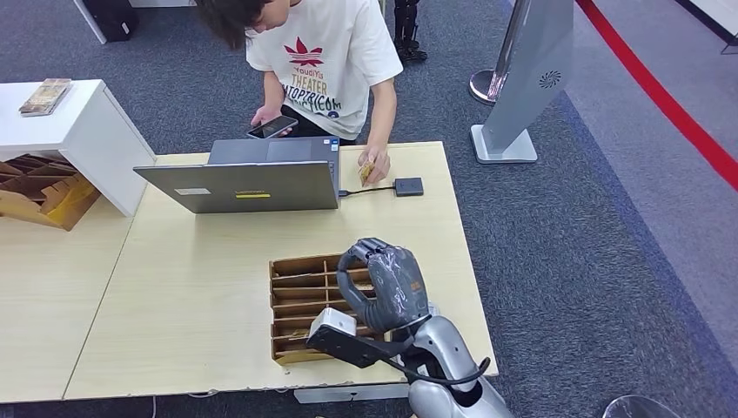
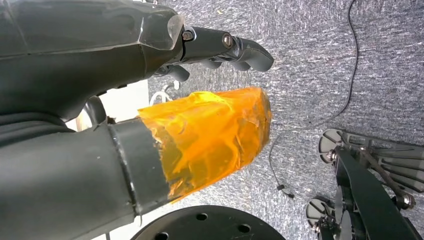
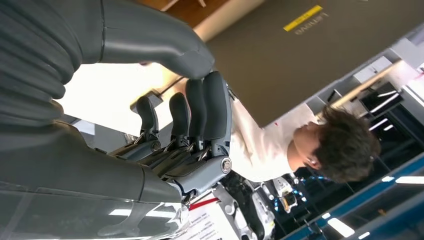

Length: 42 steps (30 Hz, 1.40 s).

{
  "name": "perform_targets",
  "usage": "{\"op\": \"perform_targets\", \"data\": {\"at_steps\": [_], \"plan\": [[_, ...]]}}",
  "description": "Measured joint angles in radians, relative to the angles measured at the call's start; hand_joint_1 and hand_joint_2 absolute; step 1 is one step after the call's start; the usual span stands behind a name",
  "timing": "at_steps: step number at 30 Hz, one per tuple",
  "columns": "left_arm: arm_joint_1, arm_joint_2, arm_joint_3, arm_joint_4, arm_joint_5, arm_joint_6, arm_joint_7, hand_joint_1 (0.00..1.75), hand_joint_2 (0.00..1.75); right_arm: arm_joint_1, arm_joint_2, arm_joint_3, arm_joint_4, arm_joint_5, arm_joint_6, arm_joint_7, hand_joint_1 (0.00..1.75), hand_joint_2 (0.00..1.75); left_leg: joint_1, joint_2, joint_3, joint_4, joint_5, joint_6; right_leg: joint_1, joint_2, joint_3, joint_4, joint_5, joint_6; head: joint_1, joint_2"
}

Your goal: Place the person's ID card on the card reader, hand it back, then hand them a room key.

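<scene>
Landmark: the laptop (image 1: pixel 239 178), open at the far edge of the wooden table (image 1: pixel 174 296). Left of it stands a white cabinet (image 1: pixel 74 131), just beside the table's far-left corner. Bare tabletop lies between the laptop and the near edge. Right of the laptop, the person's hand (image 1: pixel 374 165) holds the ID card (image 1: pixel 366 171), near the black card reader (image 1: pixel 408 185), which is cabled to the laptop. Nearer than the laptop, toward the table's right edge, sits a slotted cardboard tray (image 1: pixel 305 300). The right hand (image 1: pixel 387 283) hovers over this tray, fingers curled inward, grasping nothing. The left hand (image 2: pixel 220 47) hangs above carpet, empty, with fingers extended.
</scene>
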Motion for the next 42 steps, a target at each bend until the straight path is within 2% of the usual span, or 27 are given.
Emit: {"op": "perform_targets", "data": {"at_steps": [19, 26, 30, 35, 42], "plan": [[-0.001, 0.000, 0.016, 0.000, -0.015, -0.002, -0.003, 0.00, 0.00, -0.011, -0.007, 0.000, 0.093, 0.031, 0.008, 0.028, 0.94, 1.75, 0.000, 0.000, 0.000, 0.000, 0.000, 0.000, 0.000, 0.000, 0.000, 0.000, 0.000, 0.000, 0.000, 0.000], [-0.001, 0.000, 0.017, 0.000, -0.019, -0.004, -0.003, 0.00, 0.00, -0.015, -0.008, -0.001, 0.112, 0.032, 0.018, 0.039, 0.82, 1.75, 0.000, 0.000, 0.000, 0.000, 0.000, 0.000, 0.000, 0.000, 0.000, 0.000, 0.000, 0.000, 0.000, 0.000], [-0.001, 0.000, 0.021, 0.000, -0.029, -0.006, -0.003, 0.00, 0.00, -0.018, -0.007, -0.008, 0.137, 0.039, 0.023, 0.051, 0.69, 1.75, 0.000, 0.000, 0.000, 0.000, 0.000, 0.000, 0.000, 0.000, 0.000, 0.000, 0.000, 0.000, 0.000, 0.000], [-0.001, 0.000, 0.032, 0.000, -0.039, -0.007, -0.003, 0.00, 0.00, -0.020, -0.007, -0.024, 0.171, 0.051, 0.024, 0.061, 0.75, 1.75, 0.000, 0.000, 0.000, 0.000, 0.000, 0.000, 0.000, 0.000, 0.000, 0.000, 0.000, 0.000, 0.000, 0.000], [-0.002, 0.000, 0.044, 0.000, -0.051, -0.010, -0.003, 0.00, 0.00, -0.021, -0.007, -0.042, 0.203, 0.062, 0.029, 0.070, 0.90, 1.75, 0.000, 0.000, 0.000, 0.000, 0.000, 0.000, 0.000, 0.000, 0.000, 0.000, 0.000, 0.000, 0.000, 0.000]]}}
